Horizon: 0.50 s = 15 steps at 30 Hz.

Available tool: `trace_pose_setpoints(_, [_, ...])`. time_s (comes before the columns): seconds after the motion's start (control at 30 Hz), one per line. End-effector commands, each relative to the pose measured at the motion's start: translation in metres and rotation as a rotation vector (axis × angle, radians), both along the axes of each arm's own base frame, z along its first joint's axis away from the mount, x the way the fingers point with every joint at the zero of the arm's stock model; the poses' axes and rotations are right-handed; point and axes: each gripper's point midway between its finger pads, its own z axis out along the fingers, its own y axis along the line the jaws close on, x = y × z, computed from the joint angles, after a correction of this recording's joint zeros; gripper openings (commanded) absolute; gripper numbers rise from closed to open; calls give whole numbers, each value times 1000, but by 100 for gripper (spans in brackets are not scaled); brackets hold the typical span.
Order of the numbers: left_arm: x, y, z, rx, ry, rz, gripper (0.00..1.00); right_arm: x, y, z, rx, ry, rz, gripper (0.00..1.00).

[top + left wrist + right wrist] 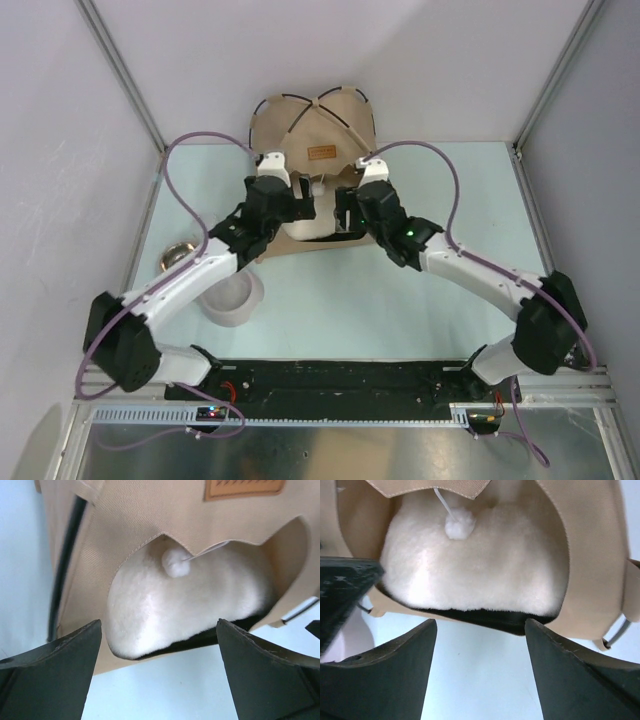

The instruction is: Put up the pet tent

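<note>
Pet tent (pixel 300 130) stands upright at the far middle of the table (pixel 400 300), front facing the arms, with a cream pillow (pixel 200 600) inside and a white pompom (pixel 176 562) hanging before the pillow. Left gripper (pixel 159 627) and right gripper (pixel 480 624) hover just in front, both spread wide and holding nothing

Tan pet tent (pixel 300 135), cream pillow (pixel 200 600)

You got no readable text anywhere. The brown label patch (pixel 244 488) on the pet tent (pixel 300 128) carried a row of small marks, too blurred for you to read.
</note>
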Motion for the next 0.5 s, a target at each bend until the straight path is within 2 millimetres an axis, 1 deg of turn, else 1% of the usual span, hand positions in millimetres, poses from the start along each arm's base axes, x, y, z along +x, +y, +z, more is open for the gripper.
trace_pose_setpoints(0.0, [-30, 6, 52, -93, -66, -56, 100, -21, -24, 50, 100, -22, -1, 78])
trace_pose_setpoints(0.03, [-37, 10, 54, -87, -59, -61, 100, -25, -33, 51, 96, -5, -4, 80])
trace_pose_setpoints(0.07, [-44, 13, 60, -90, -67, -70, 100, -31, -43, 52, 91, 13, -9, 82])
trace_pose_setpoints(0.17, [-66, 26, 70, -80, -76, -101, 100, -40, -75, 54, 67, 50, -45, 88])
trace_pose_setpoints(0.27, [-82, 38, 70, -65, -76, -102, 100, -43, -103, 52, 12, 56, -77, 93])
trace_pose_setpoints(0.33, [-88, 45, 70, -60, -77, -96, 100, -40, -114, 51, 5, 60, -85, 93])
trace_pose_setpoints(0.37, [-91, 46, 72, -62, -77, -96, 100, -37, -117, 50, 13, 64, -77, 92])
trace_pose_setpoints(0.47, [-97, 48, 79, -87, -72, -95, 100, -23, -114, 53, 53, 52, -16, 89])
